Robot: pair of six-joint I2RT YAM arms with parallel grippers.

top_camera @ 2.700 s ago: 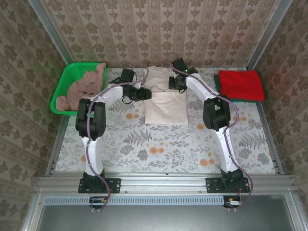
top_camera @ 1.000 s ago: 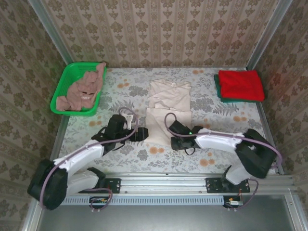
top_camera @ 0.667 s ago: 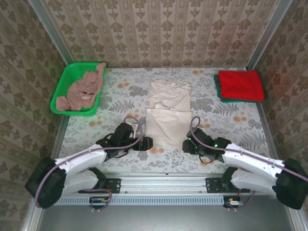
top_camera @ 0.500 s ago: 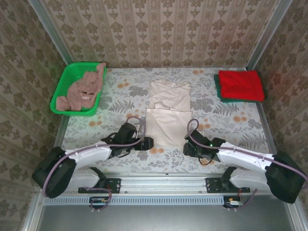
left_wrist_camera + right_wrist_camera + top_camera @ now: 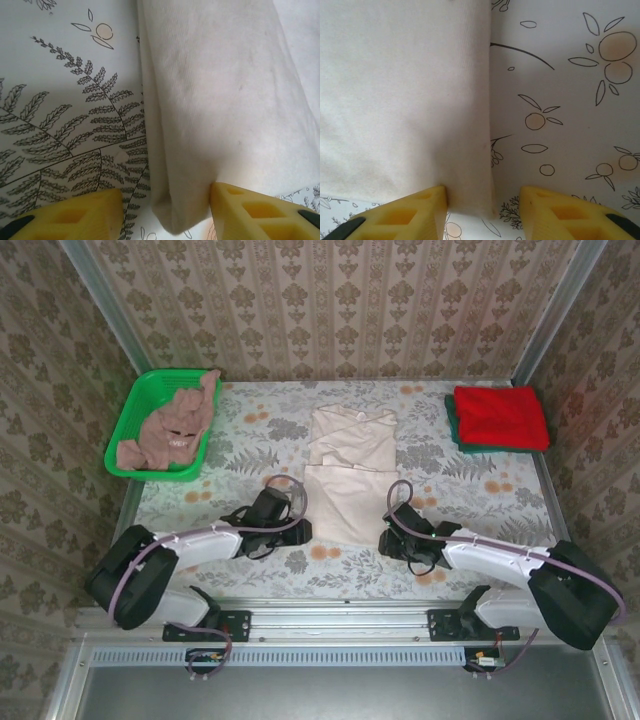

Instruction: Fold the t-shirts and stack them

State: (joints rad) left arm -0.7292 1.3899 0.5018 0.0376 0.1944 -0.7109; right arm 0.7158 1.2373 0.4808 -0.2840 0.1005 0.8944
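Cream t-shirt (image 5: 347, 475) lies half-folded at mid desk (image 5: 500, 510); left tool (image 5: 296, 533) and right tool (image 5: 391, 540) each stand wide astride a near corner (cloth between yellow fingers (image 5: 75, 215)).

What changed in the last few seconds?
The left pincer and right pincer drew back from the far end of the large cream t-shirt, which now lies further forward, and sit open astride its near corners. The folded red t-shirt and the pink-brown t-shirt in the green mesh basket stayed put.
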